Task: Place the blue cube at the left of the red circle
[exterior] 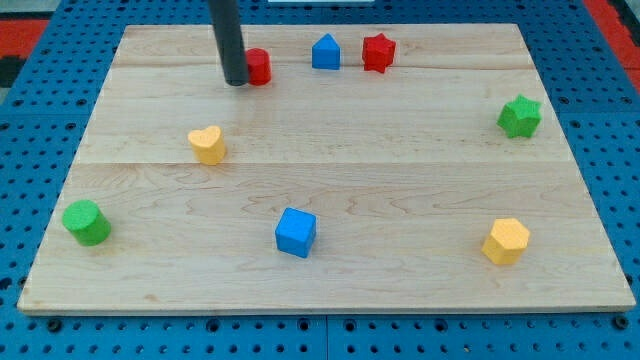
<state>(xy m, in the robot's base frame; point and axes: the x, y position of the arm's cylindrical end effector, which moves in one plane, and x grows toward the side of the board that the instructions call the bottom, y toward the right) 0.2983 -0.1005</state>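
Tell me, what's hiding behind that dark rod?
A red block, the red circle, sits right behind my tip. Only its right part shows; its left side is covered, so I can't tell if they touch.

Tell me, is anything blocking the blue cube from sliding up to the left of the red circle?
Maybe the yellow heart, which sits near the path from the blue cube to the spot left of the red circle. My tip is there now.

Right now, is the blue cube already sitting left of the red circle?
No: the blue cube sits near the view's bottom, far from the red circle, which my tip adjoins at the top.
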